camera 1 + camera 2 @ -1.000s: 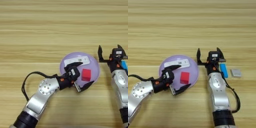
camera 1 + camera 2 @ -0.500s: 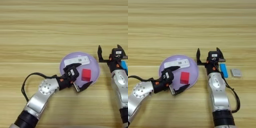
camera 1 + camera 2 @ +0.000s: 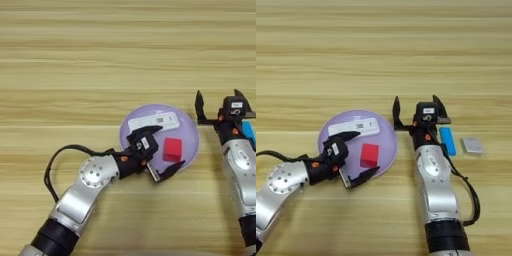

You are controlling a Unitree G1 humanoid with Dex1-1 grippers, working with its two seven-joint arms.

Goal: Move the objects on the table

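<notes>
A round lilac plate (image 3: 187, 131) (image 3: 386, 137) lies on the wooden table (image 3: 100, 60). On it rest a small red cube (image 3: 173, 149) (image 3: 369, 154) and a slim white bar-shaped device (image 3: 153, 121) (image 3: 353, 128) along the far rim. My left gripper (image 3: 160, 151) (image 3: 355, 155) hovers open over the plate's near left part, just left of the cube, holding nothing. One finger reaches toward the device and the other past the plate's near rim. To the right of the plate my right gripper (image 3: 218, 104) (image 3: 416, 106) stands open and empty.
A small blue bar (image 3: 447, 140) lies just right of the right gripper. A small grey square piece (image 3: 473, 145) sits further right. A black cable (image 3: 60, 157) loops beside my left forearm.
</notes>
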